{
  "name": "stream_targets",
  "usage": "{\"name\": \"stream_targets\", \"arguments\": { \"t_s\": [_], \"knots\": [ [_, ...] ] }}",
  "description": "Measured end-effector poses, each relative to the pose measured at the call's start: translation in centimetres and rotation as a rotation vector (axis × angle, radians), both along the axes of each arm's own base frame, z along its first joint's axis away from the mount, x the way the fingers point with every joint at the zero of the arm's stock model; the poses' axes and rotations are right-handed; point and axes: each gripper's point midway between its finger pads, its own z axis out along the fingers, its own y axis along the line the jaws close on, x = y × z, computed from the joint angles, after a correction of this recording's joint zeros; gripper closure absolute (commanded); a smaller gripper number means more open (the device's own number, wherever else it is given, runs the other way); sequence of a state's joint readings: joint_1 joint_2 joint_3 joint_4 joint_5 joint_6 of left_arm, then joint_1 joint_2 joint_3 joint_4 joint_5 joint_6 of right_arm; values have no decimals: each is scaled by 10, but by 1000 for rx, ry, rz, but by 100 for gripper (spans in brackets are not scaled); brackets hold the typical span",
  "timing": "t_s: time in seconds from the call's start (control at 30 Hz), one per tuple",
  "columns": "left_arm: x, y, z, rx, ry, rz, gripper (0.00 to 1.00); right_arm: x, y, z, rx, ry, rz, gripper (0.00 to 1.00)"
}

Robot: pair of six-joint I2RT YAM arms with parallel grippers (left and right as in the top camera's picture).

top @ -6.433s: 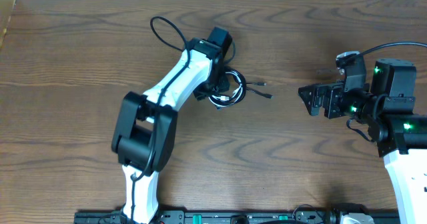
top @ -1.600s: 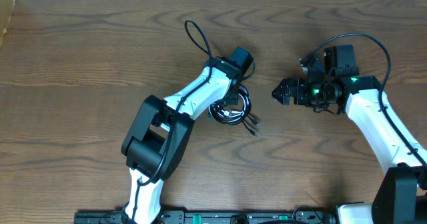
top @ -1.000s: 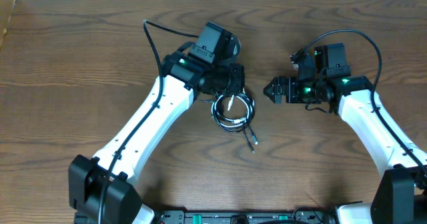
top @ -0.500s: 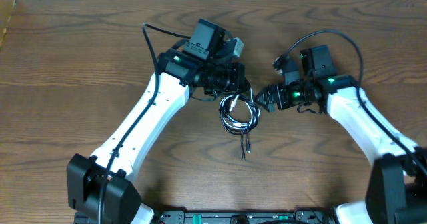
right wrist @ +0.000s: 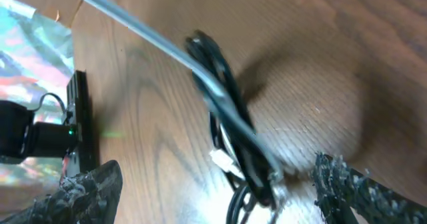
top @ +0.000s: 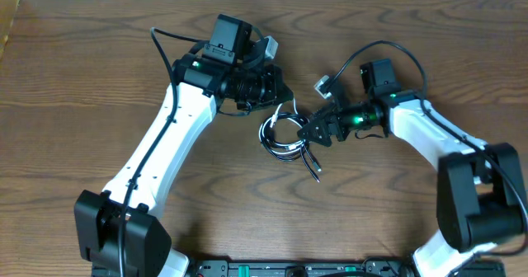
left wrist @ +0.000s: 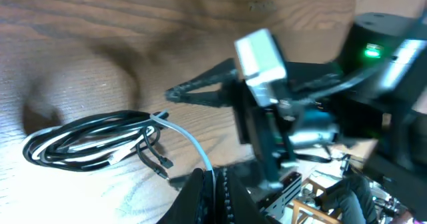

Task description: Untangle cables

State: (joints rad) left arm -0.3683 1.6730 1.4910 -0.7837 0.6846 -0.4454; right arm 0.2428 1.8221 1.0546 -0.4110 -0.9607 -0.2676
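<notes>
Wood counter (top: 74, 71), two robot arms meeting near its middle. Left jaws pressed together, pinching white cable (left wrist: 192, 145). That strand runs up into left jaws from coiled bundle (left wrist: 73, 147) of black and white cables, which hangs above counter just ahead of them. Right jaws spread wide and straddle same bundle (right wrist: 230, 127), one fingertip on each side, nothing clamped. Fingertips do not touch counter. Loose black plug end (top: 317, 175) hangs above counter just beside right jaws.
</notes>
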Motion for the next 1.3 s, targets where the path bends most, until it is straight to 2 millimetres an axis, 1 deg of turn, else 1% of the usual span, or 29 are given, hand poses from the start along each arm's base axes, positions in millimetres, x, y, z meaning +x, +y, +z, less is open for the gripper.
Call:
{"name": "stream_targets", "arguments": {
  "t_s": [0.1, 0.13, 0.17, 0.27, 0.33, 0.37, 0.4, 0.43, 0.5, 0.57, 0.6, 0.63, 0.7, 0.77, 0.87, 0.97, 1.03, 1.13, 1.3],
  "knots": [
    [-1, -1, 1, -13, 5, -6, 92, 9, 6, -16, 19, -30, 17, 17],
    [-1, -1, 2, -14, 6, -7, 92, 13, 9, -22, 24, -42, 23, 20],
    [-2, -2, 2, -17, 7, -9, 93, 16, 11, -28, 28, -50, 23, 26],
    [-2, -2, 2, -20, 8, -10, 92, 24, 14, -42, 39, -51, 11, 49],
    [-2, -2, 2, -20, 8, -10, 93, 27, 15, -44, 43, -42, -2, 64],
    [-2, -2, 2, -20, 8, -9, 93, 28, 15, -44, 45, -34, -12, 73],
    [-1, -1, 2, -19, 7, -8, 93, 29, 15, -42, 53, -18, -25, 87],
    [-1, -1, 2, -18, 7, -6, 93, 30, 15, -41, 58, -15, -30, 94],
    [1, 2, 1, -7, 3, 4, 92, 31, 13, -38, 61, 21, -57, 98],
    [5, 7, -2, 15, -6, 24, 92, 32, 10, -30, 63, 61, -90, 99],
    [7, 9, -3, 25, -10, 32, 89, 32, 8, -26, 62, 77, -107, 99],
    [9, 13, -5, 43, -14, 45, 85, 33, 6, -20, 62, 87, -125, 99],
    [13, 21, -9, 85, -25, 70, 71, 32, 0, -4, 38, 127, -188, 99],
    [16, 31, -15, 138, -24, 102, 66, 29, -7, 10, 1, 150, -244, 99],
    [19, 41, -21, 198, -28, 135, 65, 26, -20, 31, -71, 159, -354, 99],
    [20, 46, -24, 228, -38, 145, 65, 25, -33, 43, -125, 164, -453, 99],
    [22, 49, -24, 241, -43, 152, 65, 24, -38, 44, -146, 181, -499, 99],
    [21, 48, -25, 250, -49, 148, 65, 21, -44, 37, -181, 233, -548, 99],
    [15, 35, -25, 258, -62, 110, 67, 22, -46, 35, -190, 262, -586, 99]
  ]
}}
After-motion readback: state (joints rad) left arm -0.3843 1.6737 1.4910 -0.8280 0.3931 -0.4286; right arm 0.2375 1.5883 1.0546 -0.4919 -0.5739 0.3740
